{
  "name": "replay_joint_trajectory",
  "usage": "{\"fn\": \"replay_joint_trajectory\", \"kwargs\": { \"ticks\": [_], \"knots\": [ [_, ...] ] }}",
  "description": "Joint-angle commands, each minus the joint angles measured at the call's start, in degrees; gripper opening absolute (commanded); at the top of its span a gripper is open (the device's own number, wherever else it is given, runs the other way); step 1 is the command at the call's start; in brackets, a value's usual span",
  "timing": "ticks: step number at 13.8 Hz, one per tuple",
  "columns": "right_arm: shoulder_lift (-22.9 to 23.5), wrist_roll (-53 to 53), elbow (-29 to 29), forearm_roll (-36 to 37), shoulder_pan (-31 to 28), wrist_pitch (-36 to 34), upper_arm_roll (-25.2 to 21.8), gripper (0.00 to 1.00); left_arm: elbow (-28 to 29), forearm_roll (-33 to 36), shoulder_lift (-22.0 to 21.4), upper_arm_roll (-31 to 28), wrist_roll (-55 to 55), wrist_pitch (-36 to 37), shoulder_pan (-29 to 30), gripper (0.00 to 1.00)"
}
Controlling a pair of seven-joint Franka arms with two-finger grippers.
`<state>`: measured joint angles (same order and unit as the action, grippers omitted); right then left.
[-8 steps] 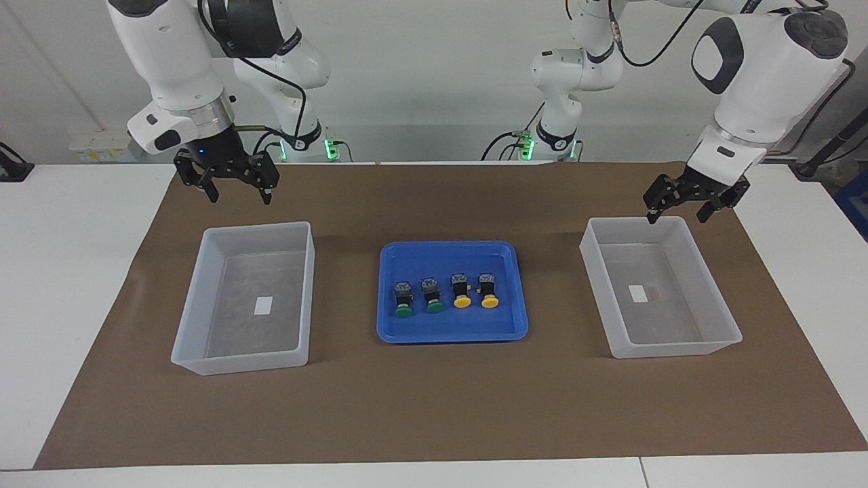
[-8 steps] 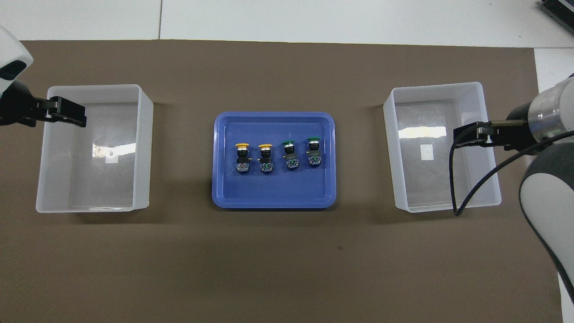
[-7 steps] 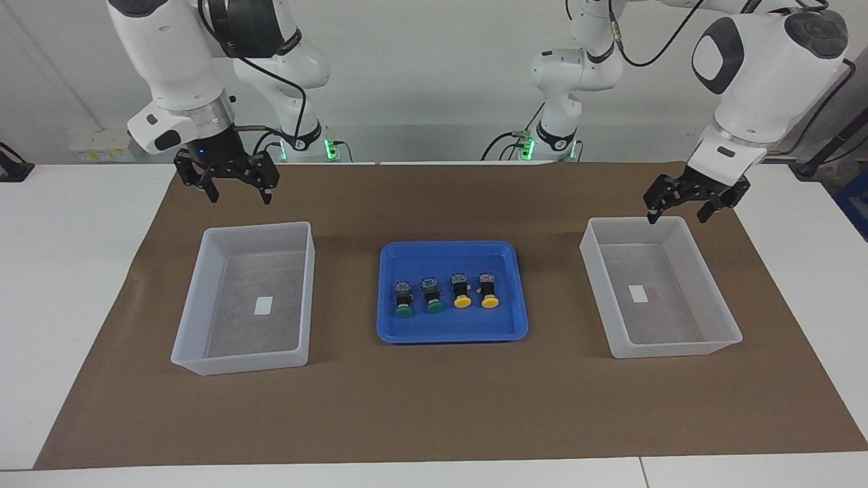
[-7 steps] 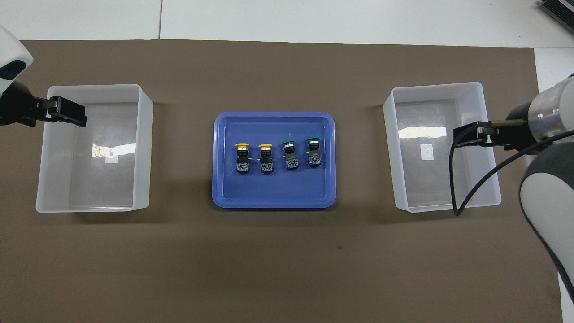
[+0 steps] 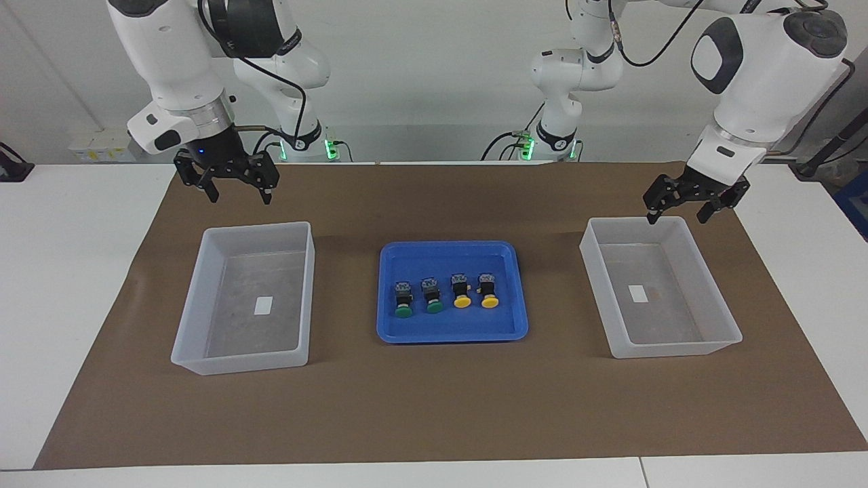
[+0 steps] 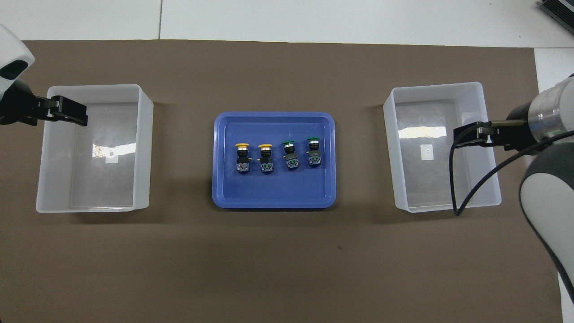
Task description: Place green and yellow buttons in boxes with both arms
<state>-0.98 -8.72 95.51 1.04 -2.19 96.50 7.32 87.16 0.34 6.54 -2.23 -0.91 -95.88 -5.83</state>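
Two green buttons and two yellow buttons lie in a row in the blue tray, caps pointing away from the robots. In the overhead view the yellow ones are toward the left arm's end and the green ones toward the right arm's end. One box stands at the right arm's end and one box at the left arm's end, each holding only a white label. My right gripper hangs open and empty over its box's edge. My left gripper does the same.
A brown mat covers the table's middle, with white table at both ends. The tray sits midway between the boxes. A black cable hangs from the right wrist over its box.
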Motion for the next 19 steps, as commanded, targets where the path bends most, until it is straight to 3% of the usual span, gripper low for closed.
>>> {"fn": "replay_joint_trajectory", "kwargs": {
  "ticks": [1, 7, 9, 13, 15, 19],
  "knots": [
    [-0.1, 1.3, -0.1, -0.3, -1.0, -0.7, 0.5, 1.0, 2.9, 1.1, -1.6, -0.1, 2.7, -2.0, -3.0, 1.0],
    [-0.2, 1.3, 0.0, -0.3, -1.0, -1.0, 0.5, 1.0, 7.7, 1.0, 0.2, 0.1, 15.1, -9.4, -10.1, 1.0],
    [-0.2, 1.3, 0.1, -0.3, -0.7, -1.6, 0.5, 1.0, 8.1, 1.0, 2.8, 0.1, 20.0, -12.1, -13.0, 1.0],
    [-0.1, 1.2, 0.1, -0.8, -0.4, -0.5, 0.6, 1.0, 13.3, 0.4, 4.5, 0.2, 27.7, -22.7, -16.1, 1.0],
    [-0.2, 1.2, 1.2, -1.8, -0.4, 3.1, 0.5, 1.0, 13.4, 0.4, 8.2, 0.1, 32.4, -25.3, -19.6, 1.0],
    [0.4, -0.2, 6.0, -1.6, 1.6, 11.7, 0.6, 1.0, 17.8, 0.4, 11.3, 0.1, 37.0, -32.7, -23.5, 1.0]
  ]
}}
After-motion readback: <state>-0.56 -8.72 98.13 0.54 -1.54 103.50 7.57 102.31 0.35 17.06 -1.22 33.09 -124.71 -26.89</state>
